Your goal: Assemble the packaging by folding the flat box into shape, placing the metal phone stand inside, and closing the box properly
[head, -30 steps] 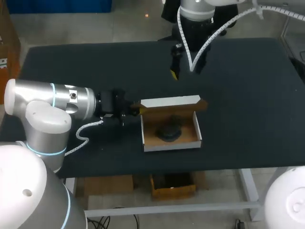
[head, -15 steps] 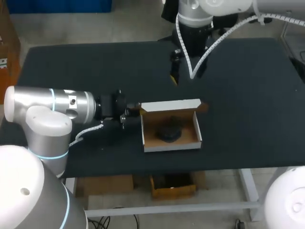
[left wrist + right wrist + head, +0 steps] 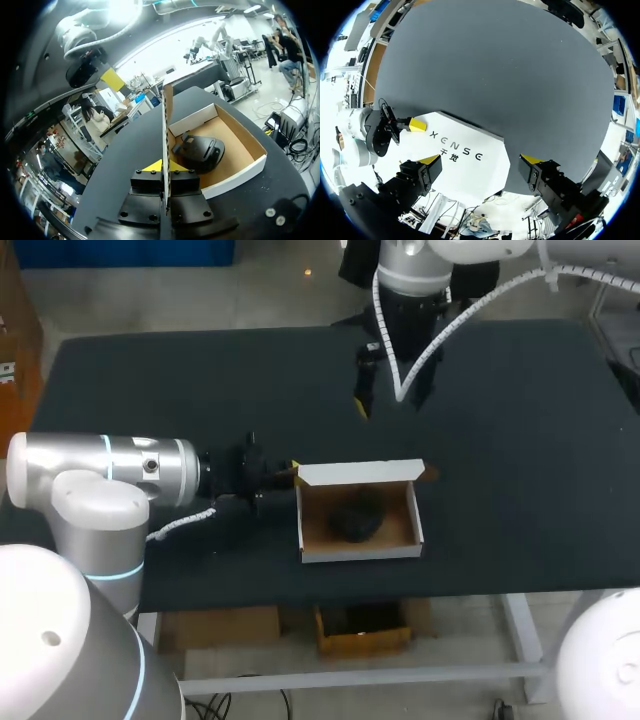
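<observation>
Your box (image 3: 360, 552) sits open at the centre of the frame, with the stand (image 3: 357, 520) lying inside and the lid (image 3: 358, 473) standing upright along its far wall. Your left gripper (image 3: 165, 175) pinches the lid's left end between its fingers. Your right gripper (image 3: 390, 395) hangs over the table at upper middle, jaws spread wide.
</observation>
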`<action>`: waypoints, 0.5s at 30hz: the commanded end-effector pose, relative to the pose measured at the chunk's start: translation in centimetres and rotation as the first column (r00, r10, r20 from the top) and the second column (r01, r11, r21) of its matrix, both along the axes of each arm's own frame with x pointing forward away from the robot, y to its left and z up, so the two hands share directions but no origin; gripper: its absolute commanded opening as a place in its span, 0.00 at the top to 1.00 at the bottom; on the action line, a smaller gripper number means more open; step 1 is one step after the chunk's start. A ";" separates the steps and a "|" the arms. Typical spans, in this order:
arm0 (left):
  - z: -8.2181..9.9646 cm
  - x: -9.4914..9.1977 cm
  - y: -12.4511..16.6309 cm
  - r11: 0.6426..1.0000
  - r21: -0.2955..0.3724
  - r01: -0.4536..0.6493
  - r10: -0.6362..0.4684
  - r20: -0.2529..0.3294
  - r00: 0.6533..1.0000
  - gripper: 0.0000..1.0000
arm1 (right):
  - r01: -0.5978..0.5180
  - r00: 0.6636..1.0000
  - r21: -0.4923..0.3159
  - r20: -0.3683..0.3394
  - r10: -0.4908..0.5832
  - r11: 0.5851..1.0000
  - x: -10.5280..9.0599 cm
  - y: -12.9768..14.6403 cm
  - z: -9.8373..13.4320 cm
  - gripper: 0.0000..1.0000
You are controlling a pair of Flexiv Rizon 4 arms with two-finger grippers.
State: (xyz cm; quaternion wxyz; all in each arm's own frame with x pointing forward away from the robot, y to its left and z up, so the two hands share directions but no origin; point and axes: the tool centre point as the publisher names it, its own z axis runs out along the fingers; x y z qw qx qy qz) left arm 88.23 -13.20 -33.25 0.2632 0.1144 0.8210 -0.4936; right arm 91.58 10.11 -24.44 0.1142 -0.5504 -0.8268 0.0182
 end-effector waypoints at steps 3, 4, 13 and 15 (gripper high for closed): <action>-0.3 -0.3 -0.4 1.000 -0.003 -0.004 0.004 0.027 1.000 1.00 | 0.124 0.984 -0.042 -0.121 -0.128 0.991 -0.1 -0.8 -0.3 0.00; -0.3 -0.3 -0.4 1.000 -0.001 -0.005 0.005 0.031 1.000 1.00 | 0.138 0.980 -0.045 -0.138 -0.143 0.989 -0.2 -0.9 -0.4 0.00; -0.8 -0.7 -0.5 1.000 0.007 -0.011 0.010 0.087 0.996 1.00 | 0.224 0.952 0.031 -0.221 -0.212 0.974 -2.6 -2.1 -2.2 0.00; -0.8 -0.8 -0.5 1.000 0.004 -0.006 0.006 0.090 0.996 1.00 | 0.240 0.946 0.045 -0.234 -0.223 0.970 -3.2 -2.4 -2.6 0.00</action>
